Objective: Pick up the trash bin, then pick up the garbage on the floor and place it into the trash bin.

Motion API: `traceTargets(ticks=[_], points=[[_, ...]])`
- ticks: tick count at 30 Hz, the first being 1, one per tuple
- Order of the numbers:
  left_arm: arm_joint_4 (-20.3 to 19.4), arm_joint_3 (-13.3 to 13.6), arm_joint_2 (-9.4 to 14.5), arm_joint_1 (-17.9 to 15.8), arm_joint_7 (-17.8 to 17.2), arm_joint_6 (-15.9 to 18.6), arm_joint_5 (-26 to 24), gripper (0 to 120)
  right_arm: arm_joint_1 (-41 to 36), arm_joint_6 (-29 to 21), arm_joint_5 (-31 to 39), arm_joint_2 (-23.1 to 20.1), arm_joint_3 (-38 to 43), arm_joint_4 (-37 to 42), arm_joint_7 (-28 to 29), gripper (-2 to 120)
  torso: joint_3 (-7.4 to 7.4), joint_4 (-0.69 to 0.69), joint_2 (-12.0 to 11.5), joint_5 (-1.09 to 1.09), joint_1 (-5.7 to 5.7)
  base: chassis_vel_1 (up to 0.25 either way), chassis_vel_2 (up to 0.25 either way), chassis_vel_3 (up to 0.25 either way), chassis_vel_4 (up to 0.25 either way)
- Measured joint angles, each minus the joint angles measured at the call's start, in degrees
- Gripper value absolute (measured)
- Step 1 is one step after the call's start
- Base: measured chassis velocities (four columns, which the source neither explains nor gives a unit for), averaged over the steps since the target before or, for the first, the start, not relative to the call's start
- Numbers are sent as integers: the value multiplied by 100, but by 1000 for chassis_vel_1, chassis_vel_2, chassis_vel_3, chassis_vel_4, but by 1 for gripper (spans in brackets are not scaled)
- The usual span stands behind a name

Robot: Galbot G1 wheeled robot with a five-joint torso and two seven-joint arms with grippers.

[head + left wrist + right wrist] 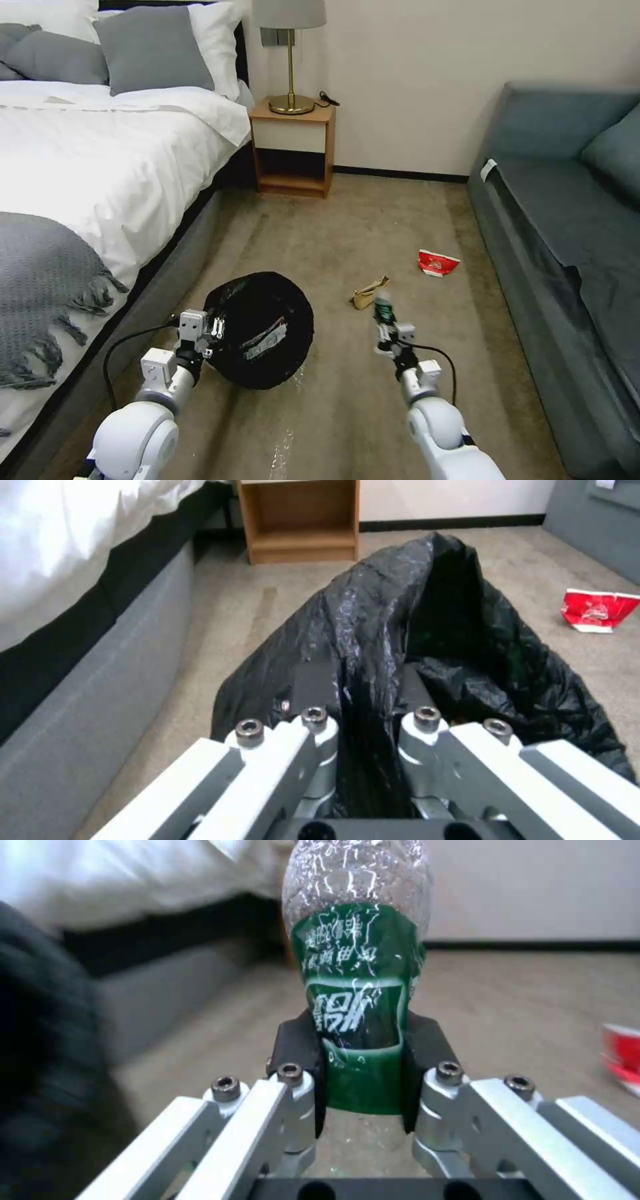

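The trash bin, lined with a crinkled black bag, hangs tilted above the carpet, and my left gripper is shut on its near rim. A flat wrapper lies inside the bin. To the right, my right gripper is shut on a clear plastic bottle with a green label, held upright off the floor. A crumpled tan carton lies on the carpet just beyond the bottle. A crushed red-and-white packet lies farther right, near the sofa.
A bed runs along the left, its grey base close to the bin. A wooden nightstand with a lamp stands at the back wall. A grey-blue sofa lines the right side. Open carpet lies between them.
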Motion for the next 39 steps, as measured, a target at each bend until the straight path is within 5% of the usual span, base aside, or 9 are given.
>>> traceTargets(ticks=[15,28,39], points=[[58,-16,-13,-88,19,-12,-40,7,327,-247,762,317,-1211,577,-879,17,0,0,0,1,0,0,0,0,0],[69,11,-26,-108,236,-185,-145,7,328,-106,231,407,-1441,81,-1022,19,0,-1,0,1,0,0,0,0,0],[70,22,-32,-104,471,-284,-120,7,311,-113,133,445,-1419,21,-832,58,0,0,0,1,0,0,0,0,0]])
